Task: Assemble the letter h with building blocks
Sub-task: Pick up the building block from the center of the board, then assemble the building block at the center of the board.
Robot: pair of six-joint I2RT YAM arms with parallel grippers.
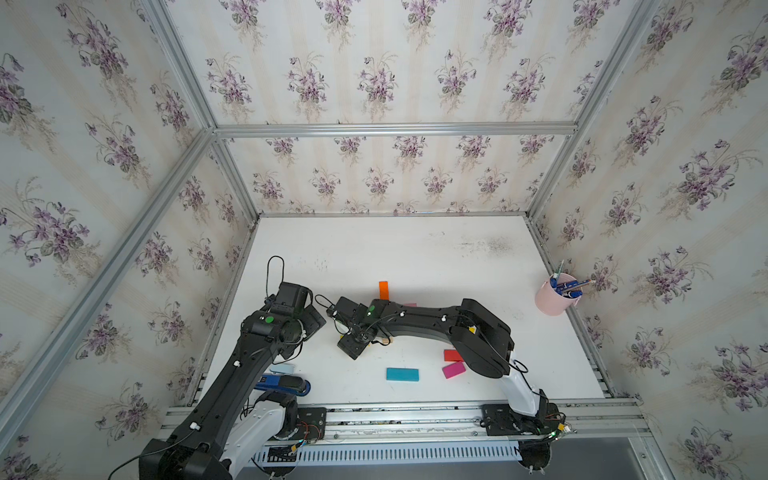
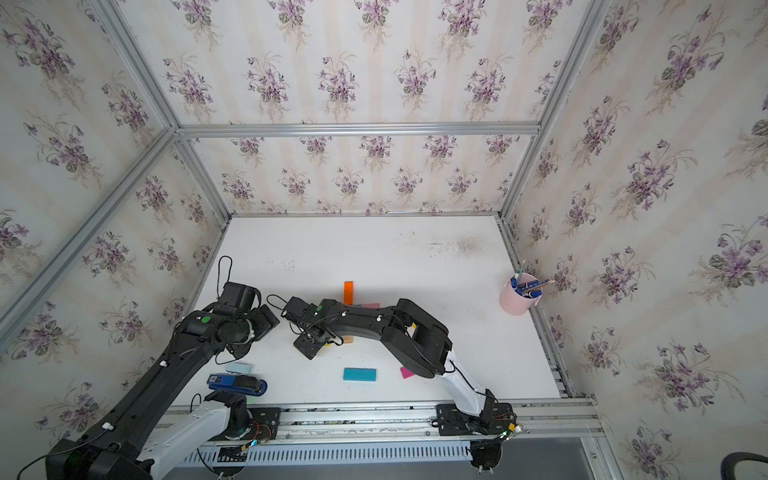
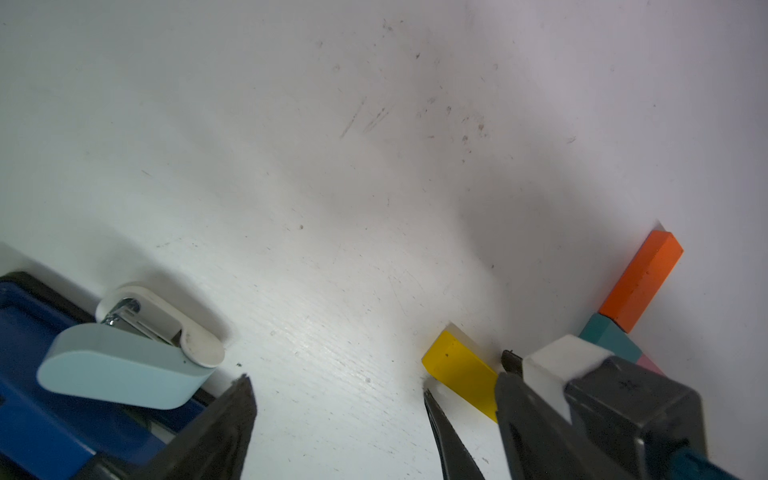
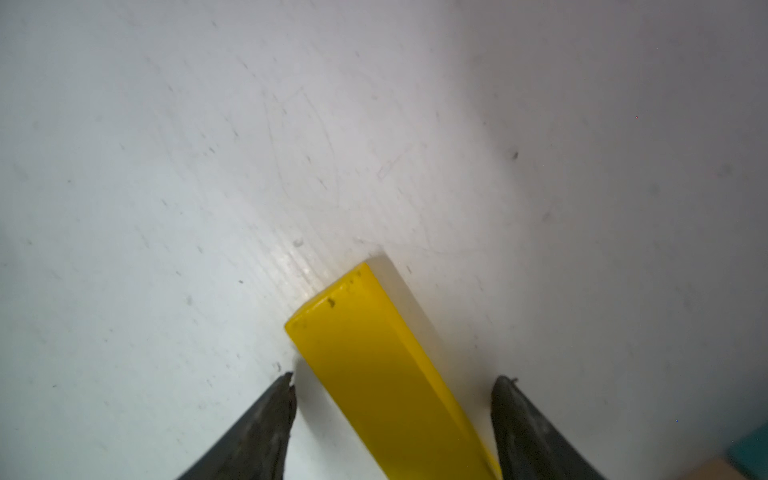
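You can see a teal block lying flat on the bench, an orange block farther back, and what looks like a magenta block half hidden under the right arm.

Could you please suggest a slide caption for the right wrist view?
Open right gripper straddling the yellow block on the white table.

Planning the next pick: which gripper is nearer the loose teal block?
Right. The right gripper is beyond the teal block and to its left; the left gripper sits even farther left.
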